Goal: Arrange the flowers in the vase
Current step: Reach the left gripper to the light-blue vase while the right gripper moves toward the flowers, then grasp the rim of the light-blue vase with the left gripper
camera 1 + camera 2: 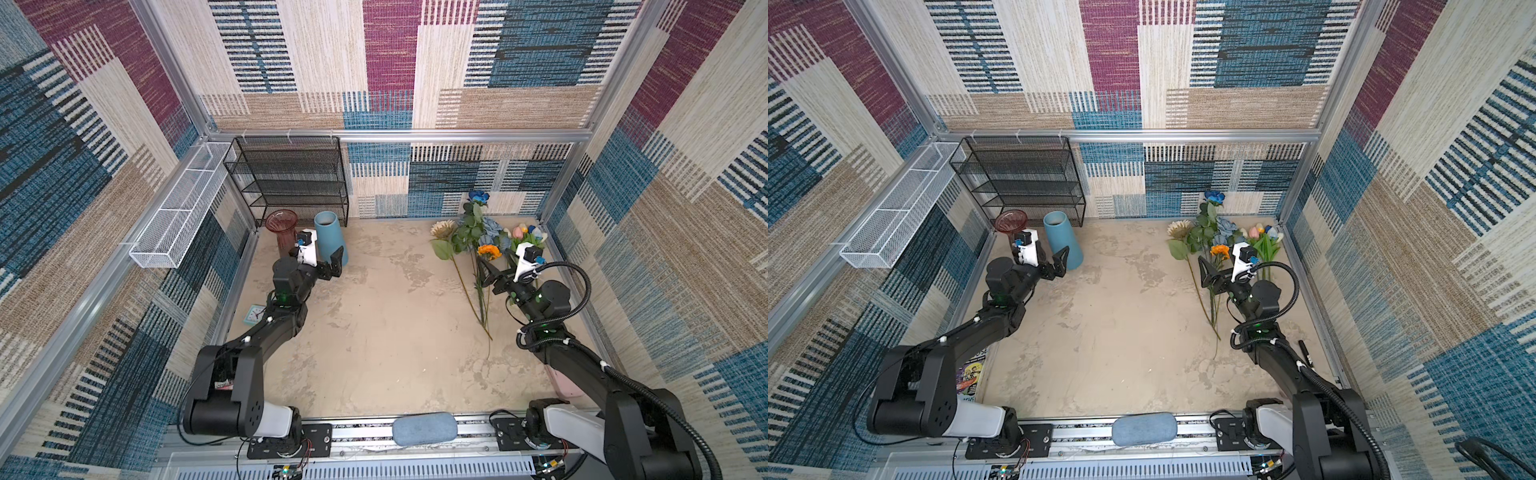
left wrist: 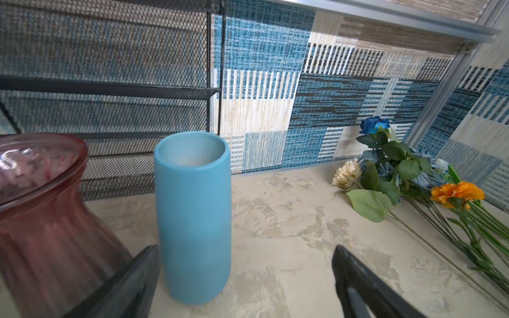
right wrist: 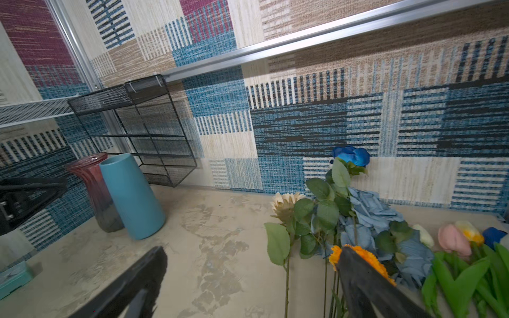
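Note:
The flowers lie in a bunch at the table's back right: cream sunflower, orange bloom, deep-blue rose, dusty-blue roses and short tulips. Their stems run toward the front. A blue cylinder vase and a reddish glass vase stand empty at the back left. My left gripper is open right in front of the blue vase, holding nothing. My right gripper is open above the long stems, empty.
A black mesh shelf stands behind the vases and a white wire basket hangs on the left wall. A small teal clock lies under the left arm. A black marker lies near the right wall.

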Motion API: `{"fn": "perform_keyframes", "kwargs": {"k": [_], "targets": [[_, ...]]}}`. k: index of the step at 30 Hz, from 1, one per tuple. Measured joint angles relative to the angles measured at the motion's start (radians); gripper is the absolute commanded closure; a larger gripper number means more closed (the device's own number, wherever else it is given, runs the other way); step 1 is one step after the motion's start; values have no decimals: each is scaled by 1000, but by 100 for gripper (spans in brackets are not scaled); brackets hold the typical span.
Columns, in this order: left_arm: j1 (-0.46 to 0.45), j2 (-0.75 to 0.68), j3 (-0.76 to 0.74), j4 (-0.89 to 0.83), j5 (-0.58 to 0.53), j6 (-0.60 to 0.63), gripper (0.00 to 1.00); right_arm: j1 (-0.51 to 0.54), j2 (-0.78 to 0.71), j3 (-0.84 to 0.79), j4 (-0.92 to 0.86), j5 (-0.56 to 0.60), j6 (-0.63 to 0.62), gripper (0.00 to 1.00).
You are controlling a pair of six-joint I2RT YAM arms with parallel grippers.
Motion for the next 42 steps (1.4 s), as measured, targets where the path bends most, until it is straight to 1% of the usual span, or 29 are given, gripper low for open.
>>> {"fn": "perform_keyframes", "kwargs": {"k": [2, 6, 13, 20, 30, 38, 42], "targets": [[-3, 55, 37, 28, -3, 4, 1, 5, -20, -15, 0, -9, 0, 0], [-3, 145, 112, 48, -47, 12, 1, 14, -60, -35, 12, -34, -4, 0], [-8, 243, 209, 60, -130, 21, 1, 17, -90, -60, 63, -68, -5, 0], [-11, 322, 283, 58, -153, 45, 1, 17, -90, -67, 90, -76, -4, 0], [-15, 412, 356, 62, -195, 88, 1, 18, -108, -92, 106, -64, 7, 0], [-31, 477, 391, 73, -230, 105, 0, 18, -133, -93, 101, -8, 8, 0], [-34, 502, 411, 79, -247, 111, 3, 18, -144, -94, 92, 4, 8, 0]]}}
